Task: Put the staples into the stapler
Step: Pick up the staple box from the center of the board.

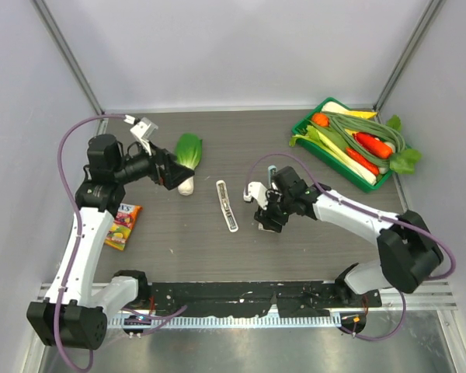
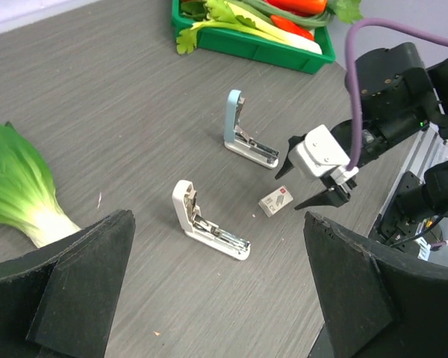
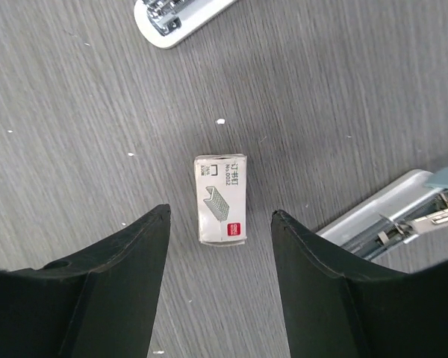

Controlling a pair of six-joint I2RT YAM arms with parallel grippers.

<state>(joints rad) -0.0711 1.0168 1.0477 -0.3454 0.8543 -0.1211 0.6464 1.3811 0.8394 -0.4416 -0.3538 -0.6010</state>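
Where the right hand (image 3: pixel 220 216) hangs over the dark, wood-grained desk (image 3: pixel 75 89), its two black, wedge-shaped fingers (image 3: pixel 127 276) stand partly apart on either side of the staples (image 3: pixel 222 199). This is a small flat cardboard box, whitish with grey print and a red mark at one end, lying flat and untouched. The stapler (image 2: pixel 209 224), slim white plastic with rounded ends, lies near the box, hinged open so that its silvery metal channel shows. A pale blue-grey stapler (image 2: pixel 246 138) of like shape, also hinged open, lies on the box's other side. The left hand (image 2: pixel 216 298) is spread wide and holds nothing, beside a leafy bok choy (image 2: pixel 19 186) with a white stalk. A green plastic tray (image 2: pixel 239 45) of vegetables (image 1: pixel 356 138) sits at the desk's far right corner.
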